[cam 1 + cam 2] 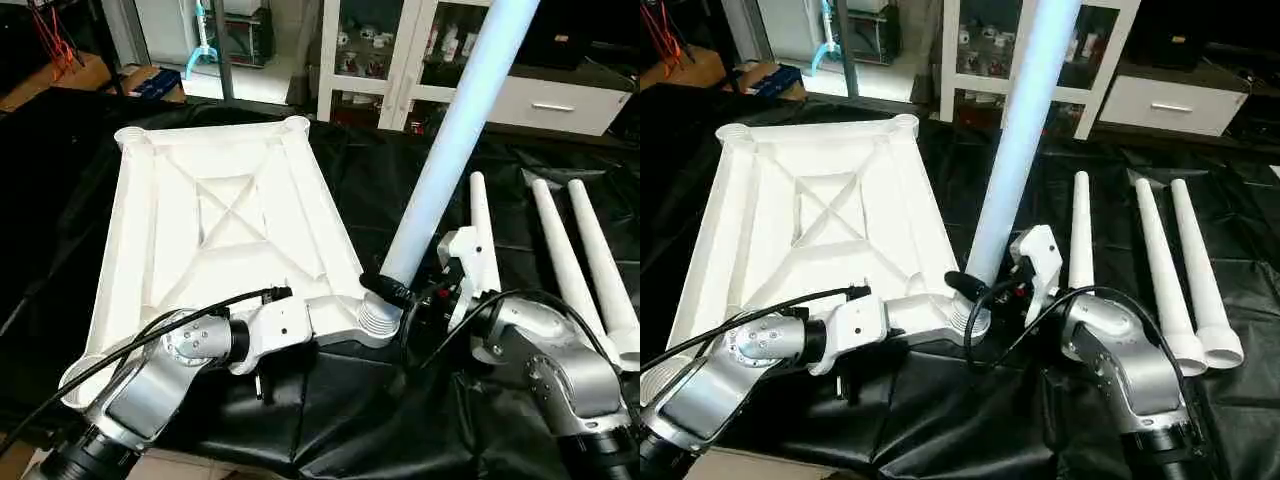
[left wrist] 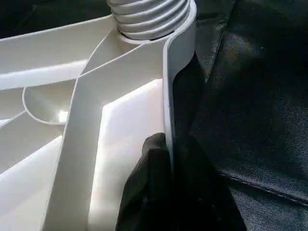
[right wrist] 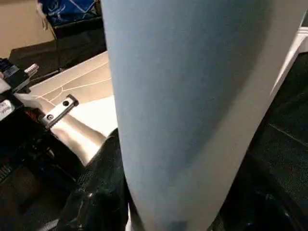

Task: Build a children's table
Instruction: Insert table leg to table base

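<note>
The white table top [image 1: 230, 200] lies upside down on the black cloth, its X-ribs facing up. One long white leg [image 1: 450, 140] stands tilted in the threaded near right corner socket [image 1: 378, 318]. My right gripper [image 1: 395, 292] is shut on this leg just above the socket, and the leg [image 3: 192, 110] looms close in the right wrist view. My left gripper [image 2: 168, 154] is shut on the top's near rim [image 2: 168, 96] beside that corner, one black finger on each side of the rim. Three more legs [image 1: 565, 260] lie side by side on the cloth to the right.
A white glass-door cabinet [image 1: 400, 60] and a drawer unit [image 1: 555, 105] stand behind the black-covered work surface [image 1: 400, 180]. A black cable [image 1: 150, 330] runs along my left forearm. Boxes and a blue object [image 1: 150, 82] sit at the far left.
</note>
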